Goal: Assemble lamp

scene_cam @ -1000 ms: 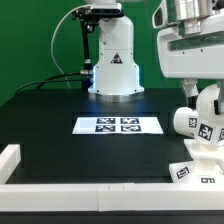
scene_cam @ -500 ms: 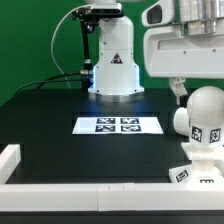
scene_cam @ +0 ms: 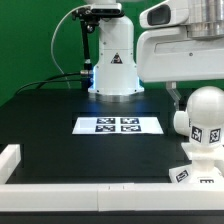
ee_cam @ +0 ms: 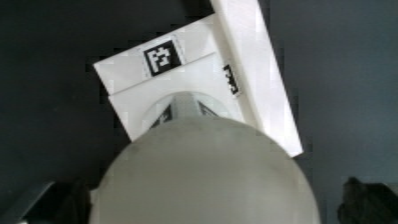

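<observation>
The lamp's bulb [scene_cam: 205, 110] stands upright on the flared square base [scene_cam: 194, 168] at the exterior view's right, near the front edge. My gripper [scene_cam: 182, 93] hangs just above and behind the bulb's round head, open and holding nothing. In the wrist view the bulb's head [ee_cam: 199, 165] fills the foreground, with the tagged base [ee_cam: 169, 75] beneath it. My gripper [ee_cam: 210, 208] has one dark finger on either side of the head [ee_cam: 365, 200], apart from it. The shade is behind the bulb, partly hidden.
The marker board [scene_cam: 118, 125] lies in the middle of the black table. The arm's pedestal [scene_cam: 113, 65] stands at the back. A white raised rim [scene_cam: 12, 160] runs along the front and left edge.
My gripper has let go of the bulb, and the hand has turned. The bulb's round head now shows, standing on the base.
</observation>
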Controlling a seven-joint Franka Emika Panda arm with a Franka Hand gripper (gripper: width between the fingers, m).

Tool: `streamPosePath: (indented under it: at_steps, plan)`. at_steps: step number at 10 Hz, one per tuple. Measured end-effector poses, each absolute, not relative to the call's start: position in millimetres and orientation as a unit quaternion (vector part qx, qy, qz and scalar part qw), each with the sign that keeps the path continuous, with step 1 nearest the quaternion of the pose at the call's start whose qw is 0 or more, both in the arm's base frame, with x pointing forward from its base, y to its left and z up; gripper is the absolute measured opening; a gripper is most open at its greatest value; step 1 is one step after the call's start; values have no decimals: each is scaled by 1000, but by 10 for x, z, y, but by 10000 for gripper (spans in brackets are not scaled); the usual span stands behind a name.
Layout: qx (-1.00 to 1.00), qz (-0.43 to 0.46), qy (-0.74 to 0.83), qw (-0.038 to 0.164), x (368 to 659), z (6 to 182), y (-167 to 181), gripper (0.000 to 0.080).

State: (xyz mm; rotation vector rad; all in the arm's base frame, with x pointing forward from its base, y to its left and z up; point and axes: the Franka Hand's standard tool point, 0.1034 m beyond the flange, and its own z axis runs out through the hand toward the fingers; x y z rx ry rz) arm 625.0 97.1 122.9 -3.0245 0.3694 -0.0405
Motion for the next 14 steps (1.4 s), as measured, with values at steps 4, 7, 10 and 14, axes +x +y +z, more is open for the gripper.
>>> streamPosePath:
  at_steps: [4, 7, 10, 14]
  plan:
    - [-998, -33, -45, 19, 6297, 1171, 908, 698]
    - [-999, -32, 1, 21, 6298, 1171, 902, 573]
    - [-985, -29, 169, 19, 6287, 1166, 886, 573]
    - [-867, -5, 495, 49, 6272, 1166, 901, 574]
